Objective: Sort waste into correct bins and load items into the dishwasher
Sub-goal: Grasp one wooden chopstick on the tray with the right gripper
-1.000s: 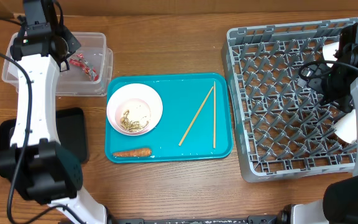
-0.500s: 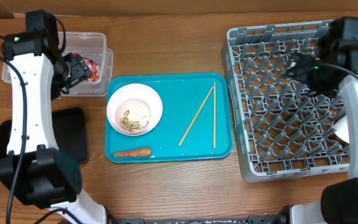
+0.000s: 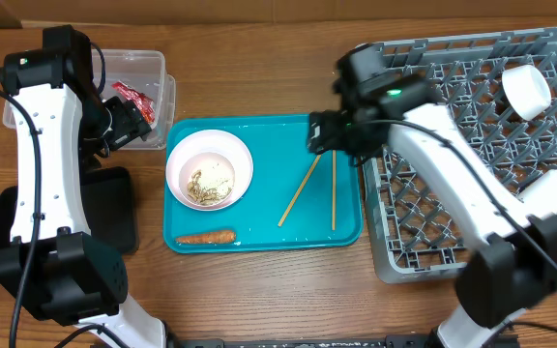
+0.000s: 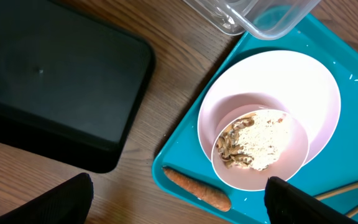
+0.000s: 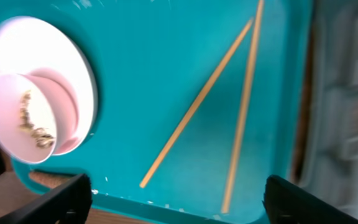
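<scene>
Over the wooden table (image 3: 259, 48), right pincer (image 3: 318, 136) hangs spread above the chopsticks (image 3: 306, 181), left pincer (image 3: 119, 124) spread beside the tub (image 3: 155, 60).

Chopsticks (image 3: 300, 190) lie right of bowl (image 3: 225, 174) on tray (image 3: 259, 235).

The left arm (image 3: 42, 164) and right arm (image 3: 453, 159) wore white shells over black joints — thin black cables trailing alongside, small green lights on the right one.

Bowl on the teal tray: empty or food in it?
Not empty. The bowl, resting on the plate, holds pale rice-like scraps with brownish bits; the left wrist view shows them clearly.
</scene>
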Tool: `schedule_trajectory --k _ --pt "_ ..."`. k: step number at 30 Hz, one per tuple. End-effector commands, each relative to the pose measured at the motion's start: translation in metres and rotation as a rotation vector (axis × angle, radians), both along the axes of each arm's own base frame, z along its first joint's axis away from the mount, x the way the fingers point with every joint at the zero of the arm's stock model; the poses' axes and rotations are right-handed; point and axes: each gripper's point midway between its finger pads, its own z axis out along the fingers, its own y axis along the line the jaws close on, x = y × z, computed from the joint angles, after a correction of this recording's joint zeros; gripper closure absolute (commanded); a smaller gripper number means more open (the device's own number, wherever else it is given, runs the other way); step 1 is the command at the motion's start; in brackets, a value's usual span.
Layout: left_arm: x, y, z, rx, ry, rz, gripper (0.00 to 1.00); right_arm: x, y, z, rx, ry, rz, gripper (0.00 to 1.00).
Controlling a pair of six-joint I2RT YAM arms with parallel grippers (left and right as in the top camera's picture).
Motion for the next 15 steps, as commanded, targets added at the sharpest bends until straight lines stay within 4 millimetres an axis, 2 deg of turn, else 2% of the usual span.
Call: schedule_trajectory --k 1,6,7,15 --pt "0.000 -0.005 0.004 -0.007 -0.018 -0.019 0.10 -0.008 0.019 -0.033 -0.034 0.102 -0.105 0.11" --pt "0.000 -0.006 0.004 -0.008 -0.018 -0.020 0.10 -0.023 0.041 -0.075 -0.092 0.185 -0.064 0.14" --pt "0.000 -0.005 0.004 -0.007 -0.018 -0.020 0.10 -0.025 0.044 -0.083 -0.109 0.194 -0.054 0.18" --pt "0.001 -0.007 0.004 -0.006 -0.022 -0.024 0.09 -0.035 0.051 -0.125 -0.206 0.242 -0.065 0.22"
